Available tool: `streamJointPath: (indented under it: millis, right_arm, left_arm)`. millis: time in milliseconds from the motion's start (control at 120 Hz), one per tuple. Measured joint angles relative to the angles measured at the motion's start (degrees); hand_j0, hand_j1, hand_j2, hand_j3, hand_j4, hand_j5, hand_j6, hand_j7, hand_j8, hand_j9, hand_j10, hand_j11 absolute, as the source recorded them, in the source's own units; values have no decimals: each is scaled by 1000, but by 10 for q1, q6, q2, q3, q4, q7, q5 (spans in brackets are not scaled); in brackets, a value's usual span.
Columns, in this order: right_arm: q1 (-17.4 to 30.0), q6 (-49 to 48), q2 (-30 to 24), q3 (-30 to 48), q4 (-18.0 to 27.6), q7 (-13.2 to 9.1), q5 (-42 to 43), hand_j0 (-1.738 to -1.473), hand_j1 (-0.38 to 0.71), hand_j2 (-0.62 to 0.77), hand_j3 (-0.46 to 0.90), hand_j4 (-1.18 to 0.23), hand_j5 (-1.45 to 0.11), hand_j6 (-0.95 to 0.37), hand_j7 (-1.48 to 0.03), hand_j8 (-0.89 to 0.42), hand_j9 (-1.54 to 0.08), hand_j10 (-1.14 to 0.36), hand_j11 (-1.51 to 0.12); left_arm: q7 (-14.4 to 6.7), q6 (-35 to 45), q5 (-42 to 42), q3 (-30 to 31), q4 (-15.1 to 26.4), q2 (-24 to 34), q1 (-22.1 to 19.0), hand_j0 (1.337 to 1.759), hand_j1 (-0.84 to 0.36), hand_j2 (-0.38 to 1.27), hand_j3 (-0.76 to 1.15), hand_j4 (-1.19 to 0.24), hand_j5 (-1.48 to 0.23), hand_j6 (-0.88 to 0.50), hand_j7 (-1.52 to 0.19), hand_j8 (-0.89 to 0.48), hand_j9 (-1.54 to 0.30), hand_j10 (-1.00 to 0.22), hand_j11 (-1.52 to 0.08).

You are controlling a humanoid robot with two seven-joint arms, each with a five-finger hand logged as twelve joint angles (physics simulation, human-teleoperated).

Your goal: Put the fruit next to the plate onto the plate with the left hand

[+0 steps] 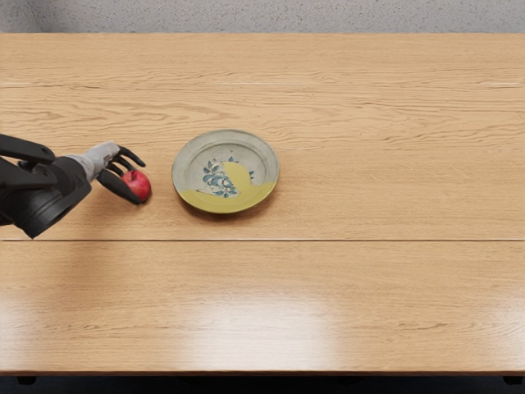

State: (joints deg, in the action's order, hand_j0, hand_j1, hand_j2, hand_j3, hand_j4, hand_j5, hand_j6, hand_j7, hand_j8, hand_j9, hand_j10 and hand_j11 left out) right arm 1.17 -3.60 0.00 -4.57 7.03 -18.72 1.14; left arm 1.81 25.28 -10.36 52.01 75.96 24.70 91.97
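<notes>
at the left side of the desk (pixel 369 279), the fingers (pixel 131 156) of my left hand (pixel 105 162) are curled round the fruit (pixel 139 185), thumb on the near side and the rest arched over the far side, pinching it as far as i can judge. the fruit is small, round and red. it lies just beside the plate (pixel 182 160), left of the rim and not on it. i expect it to be light, firm and smooth-skinned, apt to roll or slip from a tip pinch, so i'd grip across its widest part. no right arm shows.
</notes>
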Motion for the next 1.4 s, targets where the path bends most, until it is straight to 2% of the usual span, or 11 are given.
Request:
streamJointPath:
  millis: [183,250,475,608,683,875,1183,1400]
  right_arm:
    - [0,0,0,0,0,0,0,-1658,-349,0,0,0,0,-1,0,0,0,0,0]
    - [0,0,0,0,0,0,0,-1658,-349,0,0,0,0,-1,0,0,0,0,0]
    - [0,0,0,0,0,0,0,-1658,-349,0,0,0,0,0,0,0,0,0,0]
    - [0,0,0,0,0,0,0,-1658,-349,0,0,0,0,-1,0,0,0,0,0]
    - [0,0,0,0,0,0,0,-1658,-349,0,0,0,0,-1,0,0,0,0,0]
    - [0,0,0,0,0,0,0,-1658,-349,0,0,0,0,-1,0,0,0,0,0]
    - [0,0,0,0,0,0,0,-1658,-349,0,0,0,0,0,0,0,0,0,0]
    - [0,0,0,0,0,0,0,-1658,-349,0,0,0,0,0,0,0,0,0,0]
  left_arm:
    - [-1,0,0,-2,-1,0,-1,1658,-258,236,0,-541,-707,-475,-707,-479,-708,-541,-708]
    - [-1,0,1,-2,-3,0,-6,1657,-250,258,0,-562,-713,-518,-725,-492,-727,-554,-727]
    - [0,-2,0,-7,-5,0,-6,1657,-256,315,0,-572,-757,-488,-751,-497,-754,-574,-754]
    - [0,-1,2,-15,-6,-5,-13,1655,-219,189,0,-602,-730,-502,-750,-478,-773,-578,-773]
    - [0,-1,1,-16,-6,-7,-13,1655,-205,236,0,-606,-750,-494,-766,-486,-786,-586,-786]
    - [1,-2,-1,-26,-8,-4,-7,1657,-259,347,0,-602,-790,-477,-786,-479,-794,-600,-794]
    - [1,-12,-10,-27,-5,-9,64,1658,-294,366,0,-589,-791,-457,-782,-454,-775,-598,-774]
    - [-1,-23,-38,-25,-3,-94,103,1658,-309,370,0,-584,-789,-453,-781,-441,-770,-594,-770]
